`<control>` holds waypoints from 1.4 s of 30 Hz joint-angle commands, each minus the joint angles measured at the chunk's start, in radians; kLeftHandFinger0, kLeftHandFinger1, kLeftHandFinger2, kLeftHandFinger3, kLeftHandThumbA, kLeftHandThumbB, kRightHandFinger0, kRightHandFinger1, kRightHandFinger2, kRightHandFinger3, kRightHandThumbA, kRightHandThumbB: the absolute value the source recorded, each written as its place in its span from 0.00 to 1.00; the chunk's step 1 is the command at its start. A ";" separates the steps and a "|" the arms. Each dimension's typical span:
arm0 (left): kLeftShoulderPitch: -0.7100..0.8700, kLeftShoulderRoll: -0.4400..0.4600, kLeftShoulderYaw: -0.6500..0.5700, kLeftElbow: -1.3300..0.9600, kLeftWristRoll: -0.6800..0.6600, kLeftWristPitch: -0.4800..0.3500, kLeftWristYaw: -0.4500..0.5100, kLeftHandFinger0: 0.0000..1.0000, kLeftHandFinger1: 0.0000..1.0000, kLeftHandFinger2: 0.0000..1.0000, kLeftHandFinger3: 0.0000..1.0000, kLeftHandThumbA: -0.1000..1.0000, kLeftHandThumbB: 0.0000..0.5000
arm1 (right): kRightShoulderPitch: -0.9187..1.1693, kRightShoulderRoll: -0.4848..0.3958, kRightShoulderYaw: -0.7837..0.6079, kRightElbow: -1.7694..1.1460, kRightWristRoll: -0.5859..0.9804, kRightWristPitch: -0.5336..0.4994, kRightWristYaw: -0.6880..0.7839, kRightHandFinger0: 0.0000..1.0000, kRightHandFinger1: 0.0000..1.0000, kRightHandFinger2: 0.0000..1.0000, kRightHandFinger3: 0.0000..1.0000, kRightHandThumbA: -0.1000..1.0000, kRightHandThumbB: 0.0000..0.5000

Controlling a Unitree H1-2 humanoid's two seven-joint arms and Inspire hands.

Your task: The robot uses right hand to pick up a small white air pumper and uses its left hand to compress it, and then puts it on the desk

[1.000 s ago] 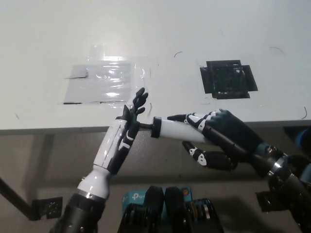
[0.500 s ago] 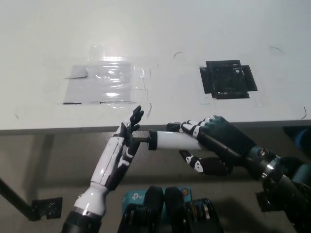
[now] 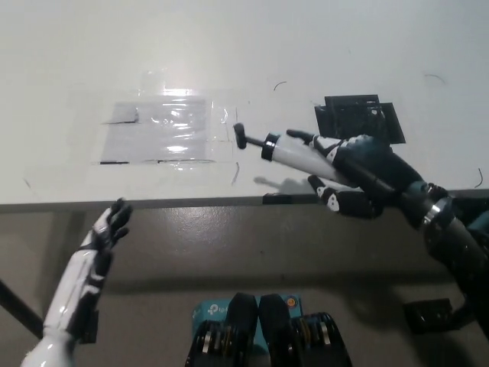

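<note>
The small white air pumper, a slim white cylinder with a black collar and a black T-shaped handle on a thin rod, now sits just right of the frame's centre, above the white desk near its front edge, tilted so the handle points toward the upper left. The black right hand is clenched around its white barrel and has carried it forward over the desk from in front of the edge, where it was half a second ago. The rod now shows between collar and handle. The white left hand, which was pressed against the handle earlier, has dropped away to the lower left of the frame, below the desk edge, fingers spread and grasping nothing. A clear plastic sheet lies left of centre (glare on it), and a black taped square sits on the desk behind the right hand.
</note>
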 commanded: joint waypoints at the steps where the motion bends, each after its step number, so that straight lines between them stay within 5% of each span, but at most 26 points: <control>1: 0.055 0.018 0.037 -0.044 -0.077 -0.067 -0.019 1.00 1.00 1.00 1.00 1.00 0.50 | -0.069 -0.017 -0.026 0.052 -0.020 -0.020 -0.067 0.04 0.46 0.80 1.00 0.00 0.25; 3: 0.069 0.018 0.040 -0.040 -0.087 -0.070 -0.027 1.00 1.00 1.00 1.00 1.00 0.49 | -0.086 -0.020 -0.024 0.075 -0.034 -0.007 -0.066 0.06 0.48 0.83 0.98 0.00 0.23; 5: 0.096 0.013 0.037 -0.041 -0.090 -0.056 -0.030 1.00 1.00 1.00 1.00 1.00 0.50 | -0.125 -0.026 -0.025 0.138 -0.054 -0.009 -0.088 0.07 0.49 0.85 0.86 0.00 0.22; 10: 0.147 0.001 0.026 -0.021 -0.093 -0.075 -0.035 1.00 1.00 1.00 1.00 1.00 0.47 | -0.201 -0.032 -0.020 0.274 -0.079 -0.021 -0.139 0.08 0.51 0.87 0.91 0.00 0.22; 11: 0.175 -0.010 0.016 -0.019 -0.089 -0.077 -0.035 1.00 1.00 1.00 1.00 1.00 0.48 | -0.242 -0.027 -0.012 0.347 -0.098 -0.025 -0.172 0.02 0.39 0.75 0.85 0.00 0.24; 13: 0.193 -0.016 0.010 -0.011 -0.079 -0.091 -0.034 1.00 1.00 1.00 1.00 1.00 0.48 | -0.279 -0.024 0.001 0.414 -0.112 -0.024 -0.190 0.00 0.33 0.68 0.78 0.00 0.22; 20: 0.243 -0.016 -0.010 0.036 -0.091 -0.133 -0.053 1.00 1.00 1.00 1.00 1.00 0.42 | -0.379 0.001 0.021 0.664 -0.112 -0.044 -0.294 0.00 0.36 0.74 0.73 0.00 0.26; 28: 0.268 -0.010 0.004 0.068 -0.098 -0.162 -0.057 1.00 1.00 1.00 1.00 1.00 0.43 | -0.419 0.024 0.046 0.820 -0.100 -0.069 -0.361 0.00 0.30 0.64 0.62 0.00 0.31; 30: 0.269 -0.008 0.006 0.070 -0.099 -0.165 -0.058 1.00 1.00 1.00 1.00 1.00 0.43 | -0.420 0.026 0.049 0.830 -0.088 -0.049 -0.339 0.09 0.42 0.77 0.81 0.09 0.44; 31: 0.269 -0.007 0.006 0.070 -0.100 -0.165 -0.059 1.00 1.00 1.00 1.00 1.00 0.43 | -0.420 0.025 0.050 0.831 -0.083 -0.048 -0.329 0.11 0.41 0.72 0.77 0.14 0.46; 32: 0.271 -0.006 0.006 0.069 -0.102 -0.165 -0.060 1.00 1.00 1.00 1.00 1.00 0.43 | -0.416 0.018 0.046 0.821 -0.053 -0.049 -0.260 0.50 0.73 0.97 0.97 0.26 0.60; 33: 0.258 -0.007 0.008 0.071 -0.105 -0.156 -0.059 1.00 1.00 1.00 1.00 1.00 0.44 | -0.422 0.011 0.044 0.822 -0.033 -0.052 -0.217 0.82 0.96 1.00 1.00 0.32 0.65; 34: 0.257 -0.007 0.009 0.073 -0.102 -0.156 -0.059 1.00 1.00 1.00 1.00 1.00 0.45 | -0.418 0.005 0.045 0.818 -0.018 -0.041 -0.174 1.00 1.00 1.00 1.00 0.39 0.76; 37: 0.271 -0.008 0.005 0.067 -0.104 -0.157 -0.064 1.00 1.00 1.00 1.00 1.00 0.43 | -0.388 -0.006 0.051 0.804 -0.001 -0.015 -0.108 1.00 1.00 1.00 1.00 0.53 0.89; 42: 0.255 -0.010 0.007 0.070 -0.104 -0.151 -0.066 1.00 1.00 1.00 1.00 1.00 0.41 | -0.393 -0.020 0.056 0.782 0.001 -0.013 -0.090 1.00 1.00 1.00 1.00 0.63 0.87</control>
